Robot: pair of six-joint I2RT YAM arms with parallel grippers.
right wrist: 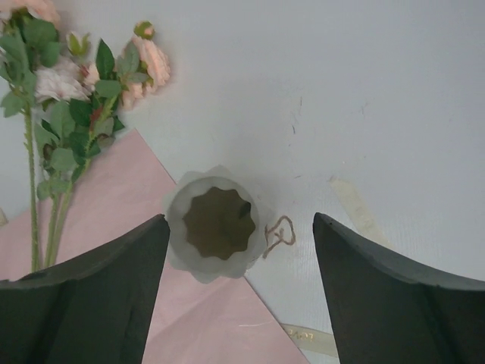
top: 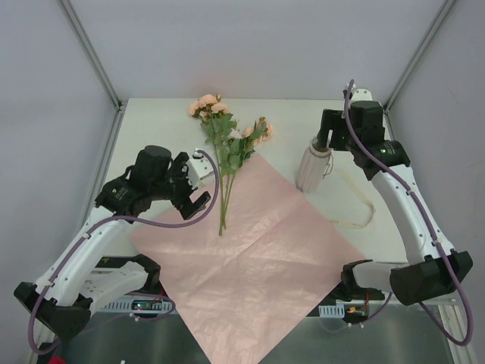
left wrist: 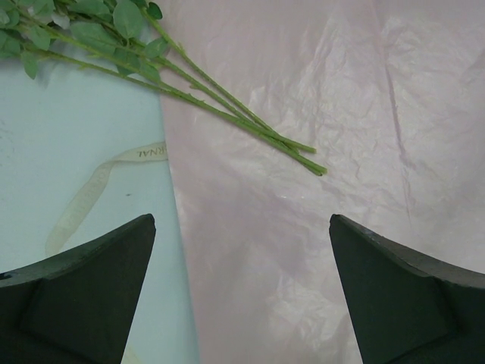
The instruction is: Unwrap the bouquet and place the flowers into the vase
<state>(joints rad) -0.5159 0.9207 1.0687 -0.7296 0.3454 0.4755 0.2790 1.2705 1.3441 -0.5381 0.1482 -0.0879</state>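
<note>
Three flower stems (top: 224, 189), one vase (top: 312, 168), one sheet (top: 258, 258).

White arms (top: 83, 250), black joints (top: 432, 277)
Purple cables (top: 151, 222) are running back from the left gripper (top: 193, 184) and right gripper (top: 327, 144) along white links (top: 409, 212); dark wedge fingers (left wrist: 83, 303) are tapering forward.

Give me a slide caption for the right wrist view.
Looking down between open jaws into the empty vase, with the flowers lying at left across the pink paper edge.
</note>
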